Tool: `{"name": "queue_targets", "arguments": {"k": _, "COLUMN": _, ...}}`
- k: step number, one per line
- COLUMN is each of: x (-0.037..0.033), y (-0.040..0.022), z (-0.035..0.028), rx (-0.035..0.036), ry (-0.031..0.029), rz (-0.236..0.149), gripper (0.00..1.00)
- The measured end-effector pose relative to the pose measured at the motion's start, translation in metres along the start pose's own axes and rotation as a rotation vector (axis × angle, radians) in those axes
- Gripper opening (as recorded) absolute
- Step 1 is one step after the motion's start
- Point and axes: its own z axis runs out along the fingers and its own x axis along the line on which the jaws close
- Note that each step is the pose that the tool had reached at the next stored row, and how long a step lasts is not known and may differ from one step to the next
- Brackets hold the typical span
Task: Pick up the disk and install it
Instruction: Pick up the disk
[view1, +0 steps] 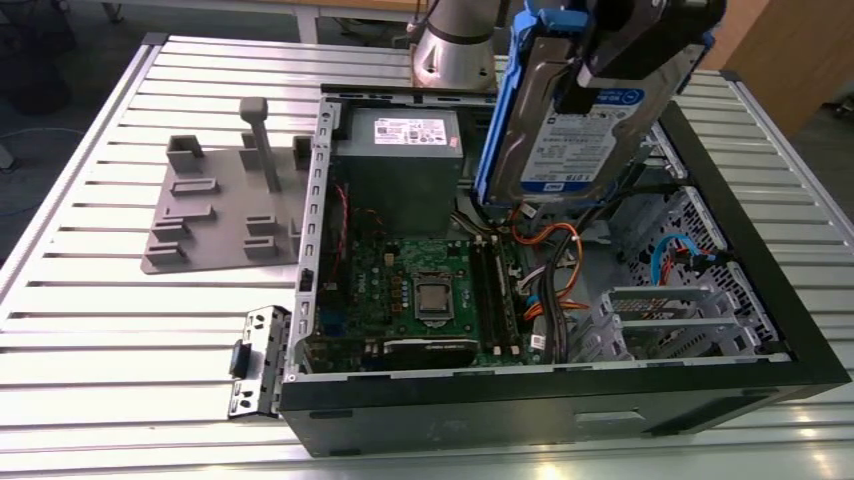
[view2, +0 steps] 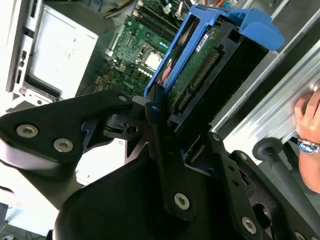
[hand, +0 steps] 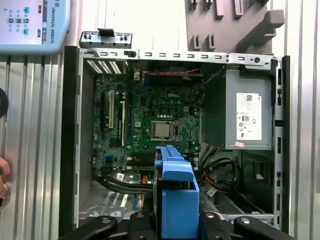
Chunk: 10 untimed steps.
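Note:
The disk (view1: 574, 120) is a silver hard drive with a white-and-blue label in a blue plastic carrier frame. It hangs nearly upright above the back of the open computer case (view1: 747, 300), over the orange cables. My gripper (view1: 607, 75) is shut on its upper end. In the second wrist view the black fingers (view2: 156, 120) clamp the disk (view2: 200, 65), whose green circuit side and connector show. In the first wrist view the blue frame of the disk (hand: 175, 190) stands over the motherboard (hand: 155, 125), with my gripper (hand: 175, 227) below it.
A grey power supply box (view1: 396, 160) with a white sticker fills one corner of the case. A grey holder fixture (view1: 220, 215) lies on the slatted table at the exterior view's left. A person's hand (view2: 309, 135) rests beside the case, and a control pendant (hand: 30, 25) lies nearby.

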Motion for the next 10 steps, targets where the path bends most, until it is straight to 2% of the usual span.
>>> {"name": "queue_targets", "arguments": {"k": 10, "x": 0.0301, "y": 0.0006, "z": 0.0029, "rx": 0.0003, "ry": -0.0002, "rz": 0.004, "gripper": 0.36}}
